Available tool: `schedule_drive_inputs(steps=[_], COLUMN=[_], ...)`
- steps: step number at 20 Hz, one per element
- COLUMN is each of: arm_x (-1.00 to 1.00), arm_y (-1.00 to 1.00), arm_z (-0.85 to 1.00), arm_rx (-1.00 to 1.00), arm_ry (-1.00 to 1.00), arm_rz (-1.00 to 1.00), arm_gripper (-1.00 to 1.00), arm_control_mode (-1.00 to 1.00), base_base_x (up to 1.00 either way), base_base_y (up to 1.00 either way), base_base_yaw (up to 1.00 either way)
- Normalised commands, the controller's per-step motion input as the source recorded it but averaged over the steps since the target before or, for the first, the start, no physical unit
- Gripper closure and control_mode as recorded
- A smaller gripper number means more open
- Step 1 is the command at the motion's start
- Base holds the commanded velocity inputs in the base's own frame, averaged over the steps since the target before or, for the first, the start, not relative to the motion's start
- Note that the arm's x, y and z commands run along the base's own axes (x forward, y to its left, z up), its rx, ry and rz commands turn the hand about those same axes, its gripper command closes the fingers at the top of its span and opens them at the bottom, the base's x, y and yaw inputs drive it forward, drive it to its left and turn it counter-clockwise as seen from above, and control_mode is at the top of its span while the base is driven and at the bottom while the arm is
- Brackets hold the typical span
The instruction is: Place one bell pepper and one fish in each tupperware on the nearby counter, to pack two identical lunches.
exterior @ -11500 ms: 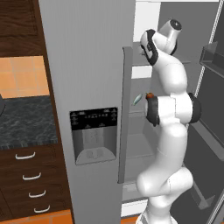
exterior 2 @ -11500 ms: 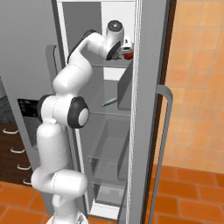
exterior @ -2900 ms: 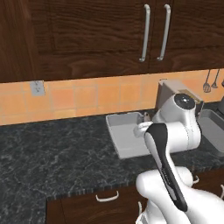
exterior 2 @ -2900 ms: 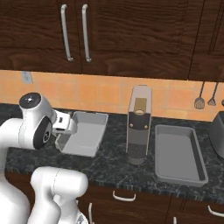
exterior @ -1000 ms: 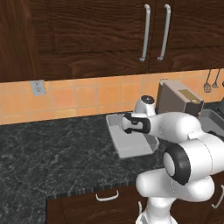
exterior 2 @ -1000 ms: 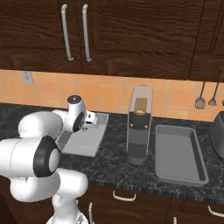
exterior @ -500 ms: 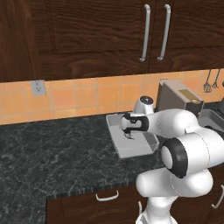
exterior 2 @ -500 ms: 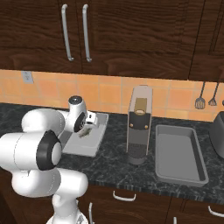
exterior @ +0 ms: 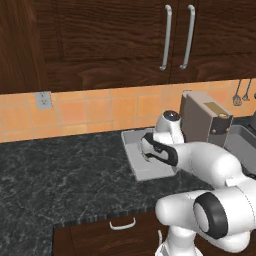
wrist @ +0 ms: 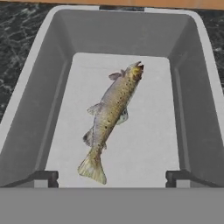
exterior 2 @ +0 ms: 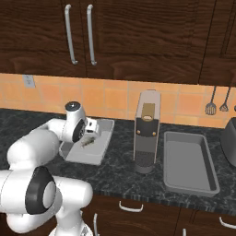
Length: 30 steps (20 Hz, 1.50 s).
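Note:
A brown spotted fish (wrist: 112, 117) lies flat on the floor of the left tupperware (wrist: 188, 109), head toward its far wall. My gripper (wrist: 113, 178) hangs open just above that tupperware, its fingertips (wrist: 46, 176) wide apart on either side of the fish's tail, holding nothing. From the right base, the gripper (exterior 2: 90, 132) is over the fish (exterior 2: 88, 142) in the tupperware (exterior 2: 97, 156). A second tupperware (exterior 2: 190, 161) sits bare on the counter (exterior 2: 115, 177) to the right. From the left base, the gripper (exterior: 148, 150) is above the left tupperware (exterior: 131, 150). The bell pepper is out of view.
A tall grey coffee machine (exterior 2: 146, 131) stands between the two tupperware, close to the right of my hand. A toaster (exterior 2: 229, 140) is at the far right edge. Utensils (exterior 2: 211, 108) hang on the orange tiled wall. Dark wall cabinets (exterior: 175, 40) hang overhead.
The jaws have gone from shut to wide open over the left tupperware. The fish now lies loose on its floor. The base has stayed put.

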Motion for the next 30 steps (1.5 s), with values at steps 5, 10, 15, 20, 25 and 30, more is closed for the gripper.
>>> schedule_drive_inputs(steps=[5,10,15,20,25,30], arm_x=[-0.99,-1.00,-1.00,-0.96,-0.55,-0.09], arm_y=[0.02,0.00,0.00,0.00,-0.01,0.00], arm_z=[0.52,0.72,0.69,0.41,-0.20,-0.22], arm_rx=[0.00,0.02,0.00,0.00,0.00,0.00], arm_ry=[-0.07,0.01,0.01,-0.02,-0.10,-0.04], arm_rz=[0.00,0.00,-0.02,-0.06,-0.01,0.00], arm_gripper=[-1.00,-1.00,-1.00,-1.00,-1.00,-1.00], arm_control_mode=[-1.00,-1.00,-1.00,-1.00,-1.00,-1.00], base_base_x=[0.00,0.00,0.00,0.00,0.00,0.00], base_base_y=[0.00,0.00,0.00,0.00,0.00,0.00], base_base_yaw=[0.00,0.00,0.00,0.00,0.00,0.00])
